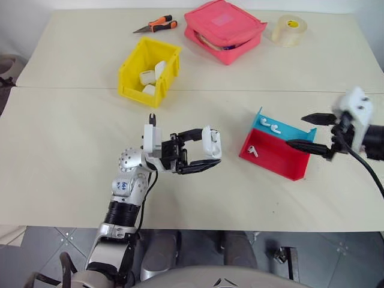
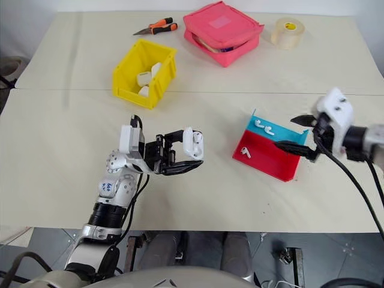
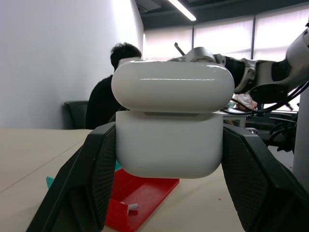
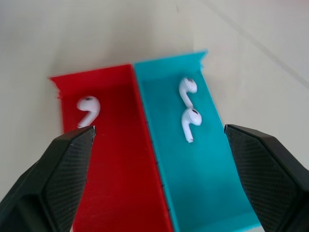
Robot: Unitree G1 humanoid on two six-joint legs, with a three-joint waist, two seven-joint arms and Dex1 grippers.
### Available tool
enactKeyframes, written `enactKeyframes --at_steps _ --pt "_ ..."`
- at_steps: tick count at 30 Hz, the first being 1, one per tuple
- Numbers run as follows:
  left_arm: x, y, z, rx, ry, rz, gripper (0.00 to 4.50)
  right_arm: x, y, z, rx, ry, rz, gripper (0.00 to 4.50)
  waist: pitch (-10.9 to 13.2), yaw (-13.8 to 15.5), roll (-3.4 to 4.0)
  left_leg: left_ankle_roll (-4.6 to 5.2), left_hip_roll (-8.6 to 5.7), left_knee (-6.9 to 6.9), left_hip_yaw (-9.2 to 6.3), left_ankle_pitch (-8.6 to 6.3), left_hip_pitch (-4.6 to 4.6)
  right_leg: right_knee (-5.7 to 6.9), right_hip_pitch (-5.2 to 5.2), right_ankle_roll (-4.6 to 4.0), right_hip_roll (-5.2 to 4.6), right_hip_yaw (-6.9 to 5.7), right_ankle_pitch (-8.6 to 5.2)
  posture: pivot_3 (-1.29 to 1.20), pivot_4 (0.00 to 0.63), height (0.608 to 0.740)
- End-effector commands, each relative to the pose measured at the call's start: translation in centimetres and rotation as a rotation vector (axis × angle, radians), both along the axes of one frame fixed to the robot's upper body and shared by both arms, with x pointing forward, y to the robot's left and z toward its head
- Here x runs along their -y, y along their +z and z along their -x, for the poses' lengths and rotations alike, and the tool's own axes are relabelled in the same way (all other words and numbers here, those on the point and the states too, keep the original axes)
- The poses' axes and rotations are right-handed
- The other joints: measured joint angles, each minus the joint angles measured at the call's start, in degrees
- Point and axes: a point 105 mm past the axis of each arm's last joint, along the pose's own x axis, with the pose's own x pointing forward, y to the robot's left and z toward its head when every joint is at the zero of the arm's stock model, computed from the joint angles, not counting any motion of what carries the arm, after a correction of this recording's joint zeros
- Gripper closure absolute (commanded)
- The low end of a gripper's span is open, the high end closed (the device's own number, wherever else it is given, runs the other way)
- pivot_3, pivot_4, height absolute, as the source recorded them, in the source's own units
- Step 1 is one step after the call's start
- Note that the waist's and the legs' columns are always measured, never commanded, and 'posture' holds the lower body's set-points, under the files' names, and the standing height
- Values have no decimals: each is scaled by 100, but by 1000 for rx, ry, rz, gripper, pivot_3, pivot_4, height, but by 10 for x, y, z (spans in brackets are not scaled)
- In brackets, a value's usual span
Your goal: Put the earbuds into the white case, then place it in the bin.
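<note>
Right wrist view shows my right gripper (image 4: 157, 159) spread wide above the tray (image 4: 120, 193); I centre on one of the earbuds (image 4: 190, 123) before closing. My left gripper (image 1: 207, 157) clamps the white case (image 1: 211, 143), which I hold steady.

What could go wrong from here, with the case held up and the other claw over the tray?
1. The earbuds are tiny beside the open right claw; the two in the blue half lie close together, so a pinch could catch both or flick one out of the tray.
2. The left claw holds the white case by its sides only, so pressing an earbud in might shift it.
</note>
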Motion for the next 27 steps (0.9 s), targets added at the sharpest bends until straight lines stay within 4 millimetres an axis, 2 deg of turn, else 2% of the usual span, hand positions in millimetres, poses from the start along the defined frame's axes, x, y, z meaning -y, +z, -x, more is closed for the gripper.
enactKeyframes --at_steps 1,9,21,24,27 --pt "8 5 8 54 -60 3 1690 4 -5 -16 -63 -71 100 38 0 -6 0 0 0 -1 0 0 -1 0 -2 0 0 0 0 0 150 740" --pt "21 4 9 66 -105 -7 1690 2 -8 -56 -56 -115 172 38 0 -17 2 0 -1 -6 6 0 -4 -1 -7 2 0 -2 1 0 150 740" --pt "24 3 9 53 -97 -2 1690 -15 -29 -72 -99 1 221 38 0 -47 4 0 0 -6 7 0 -4 -1 -9 4 1 -3 2 0 150 740" --pt "24 4 9 55 -96 -3 1690 -17 -34 -72 -116 29 238 673 0 -50 4 0 0 -6 8 0 -3 0 -8 4 1 -3 2 0 150 740" --pt "24 4 8 57 -91 -2 1690 -20 -38 -70 -144 62 244 1707 0 -51 4 0 0 -3 7 0 -2 0 -5 5 1 -4 2 0 150 740"
